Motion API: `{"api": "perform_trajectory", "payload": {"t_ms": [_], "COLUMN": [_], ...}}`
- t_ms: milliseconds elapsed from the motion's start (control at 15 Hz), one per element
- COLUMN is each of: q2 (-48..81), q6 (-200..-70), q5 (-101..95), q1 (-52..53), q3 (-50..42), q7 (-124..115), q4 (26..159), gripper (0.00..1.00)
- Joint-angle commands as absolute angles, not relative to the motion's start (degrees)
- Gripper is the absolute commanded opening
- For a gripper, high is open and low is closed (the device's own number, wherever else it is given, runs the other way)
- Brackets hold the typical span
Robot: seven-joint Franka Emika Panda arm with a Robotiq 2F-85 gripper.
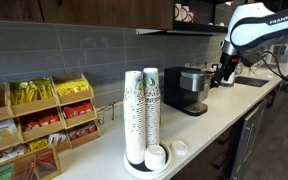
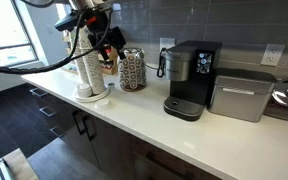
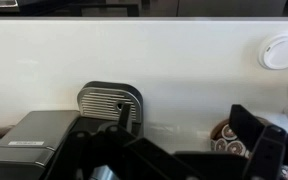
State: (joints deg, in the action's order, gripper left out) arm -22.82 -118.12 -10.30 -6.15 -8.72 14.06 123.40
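The gripper [image 2: 108, 48] is seen hanging above the white desk [image 2: 134, 115], clear of its surface, with the grey tiled wall behind it. In the wrist view its two dark fingers [image 3: 256, 140] are spread wide apart and nothing is gripped between them. The pod holder [image 2: 132, 70], a round patterned container, is stood upright on the desk just beside the gripper and lower than it. Its pods [image 3: 227, 140] are glimpsed at the lower edge of the wrist view, next to one finger. The black coffee machine [image 2: 189, 80] is placed near the pod holder but apart from it, and its ribbed drip tray [image 3: 111, 100] is shown below the wrist camera. On the other side of the gripper, tall stacks of paper cups [image 2: 88, 68] are set on a round white tray [image 1: 134, 168], and white lids [image 1: 156, 155] are laid at their foot. A grey metal box [image 2: 240, 95] is found just beside the coffee machine, on the side away from the gripper. A wooden rack of tea bags [image 1: 44, 115] is seen in an exterior view at the far end of the desk, well apart from the gripper.
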Motion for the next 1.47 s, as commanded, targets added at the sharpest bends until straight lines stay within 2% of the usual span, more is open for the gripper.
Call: {"api": "perform_trajectory", "payload": {"t_ms": [0,1067,1400], "q2": [-22.77,-22.77,-24.31], "q6": [-117.97,-117.97,-117.78], "q5": [-10.28,-10.28,-8.34], "q1": [-6.11,-6.11,-2.46], "q3": [-8.74,-8.74,-6.69], "q7": [14.07,14.07,17.74], "q4": [123.25,123.24,123.45], "gripper": [1.0,1.0,1.0]}}
